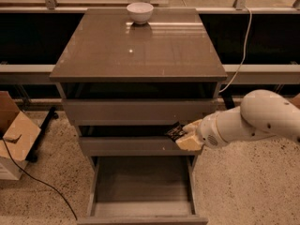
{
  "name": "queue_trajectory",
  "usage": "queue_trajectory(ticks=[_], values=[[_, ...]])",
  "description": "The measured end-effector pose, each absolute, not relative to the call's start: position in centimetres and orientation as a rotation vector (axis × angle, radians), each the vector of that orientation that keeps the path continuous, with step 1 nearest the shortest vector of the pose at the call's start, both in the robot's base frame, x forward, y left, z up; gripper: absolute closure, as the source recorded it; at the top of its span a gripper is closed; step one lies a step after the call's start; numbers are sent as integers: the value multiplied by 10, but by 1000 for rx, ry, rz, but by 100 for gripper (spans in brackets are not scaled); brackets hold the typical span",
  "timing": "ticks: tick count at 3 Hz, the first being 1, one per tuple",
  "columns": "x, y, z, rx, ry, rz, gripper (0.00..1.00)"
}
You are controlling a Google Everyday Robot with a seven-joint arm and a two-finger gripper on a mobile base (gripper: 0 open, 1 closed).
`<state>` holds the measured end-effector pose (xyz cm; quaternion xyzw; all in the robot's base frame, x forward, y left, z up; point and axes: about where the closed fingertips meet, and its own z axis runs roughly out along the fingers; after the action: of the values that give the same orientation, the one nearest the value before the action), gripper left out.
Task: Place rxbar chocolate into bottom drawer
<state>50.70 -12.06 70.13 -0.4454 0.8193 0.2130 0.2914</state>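
Observation:
The rxbar chocolate (175, 131) is a small black-wrapped bar held at the tip of my gripper (183, 136). The gripper is shut on it in front of the middle drawer's right part, above the open bottom drawer (140, 179). The white arm reaches in from the right. The bottom drawer is pulled out, a wide shallow grey tray with nothing visible inside. The bar hangs over the drawer's back right area, well above its floor.
A white bowl (140, 12) stands at the back of the cabinet top (136, 46). A cardboard box (14, 135) and a black cable (42, 184) lie on the speckled floor at left. A white cable (241, 55) hangs at right.

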Motion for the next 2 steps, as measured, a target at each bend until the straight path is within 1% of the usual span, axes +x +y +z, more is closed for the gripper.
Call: queue_trajectory(ticks=[1,2], values=[[524,-119,635,-1081,2206,592,100],[524,-118,632,-1083,2213,590,100]])
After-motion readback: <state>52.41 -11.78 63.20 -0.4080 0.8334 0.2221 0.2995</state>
